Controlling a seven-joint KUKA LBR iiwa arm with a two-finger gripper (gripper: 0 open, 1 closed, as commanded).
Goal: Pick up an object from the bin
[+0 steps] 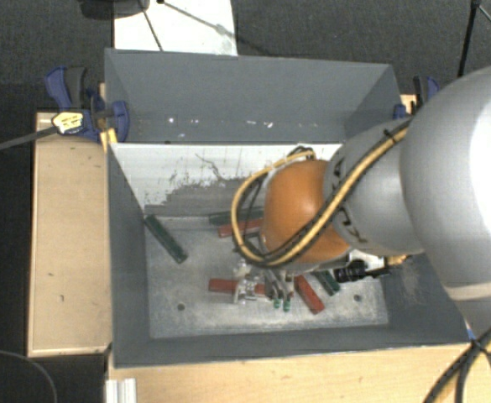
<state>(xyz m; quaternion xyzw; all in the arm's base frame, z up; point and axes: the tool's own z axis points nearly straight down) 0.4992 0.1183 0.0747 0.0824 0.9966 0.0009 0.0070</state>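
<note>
The hand (269,290) sits low in the bin (228,99), directly under the orange cover (294,208) on the wrist, and whether it is open or closed cannot be told, since the cover and the looped cables (249,193) hide most of it. Nothing can be seen in its grip. Beneath the cover lies a small heap: a flat red-brown block (222,286) at the cover's lower left and a red bar (310,295) at its lower right. The pick most likely belongs to this heap, though which piece cannot be told. To do it well the hand should settle on one piece only — the pieces lie touching or nearly so, and a wide close could catch two or push them apart. The blocks and bars look hard, straight-edged and matte, so a grip across a narrow side should hold. Well to the cover's left a dark green bar (165,239) lies alone — an easier target.
</note>
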